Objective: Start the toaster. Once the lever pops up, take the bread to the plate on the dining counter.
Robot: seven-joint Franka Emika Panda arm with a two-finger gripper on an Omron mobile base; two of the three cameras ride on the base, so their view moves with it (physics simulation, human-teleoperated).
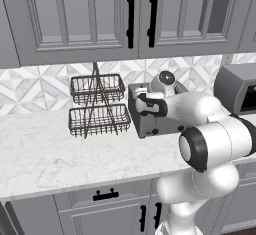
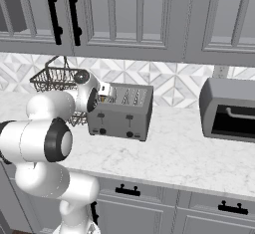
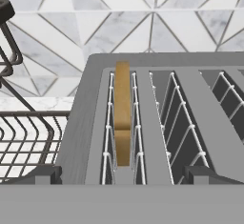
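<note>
The claw (image 3: 122,173) hangs just above the toaster (image 2: 120,112), its two dark fingertips (image 3: 42,174) spread wide, one at each side of the slot that holds the bread (image 3: 122,113), and it grips nothing. The bread stands on edge in the slot nearest the wire basket rack (image 1: 97,106), its top edge showing between the slot's wires. The toaster sits on the marble counter (image 1: 45,149) against the tiled wall, between the basket rack and the toaster oven (image 2: 230,110). On its front, a small dark lever (image 2: 100,115) sits in its slot above a round knob (image 2: 102,131).
</note>
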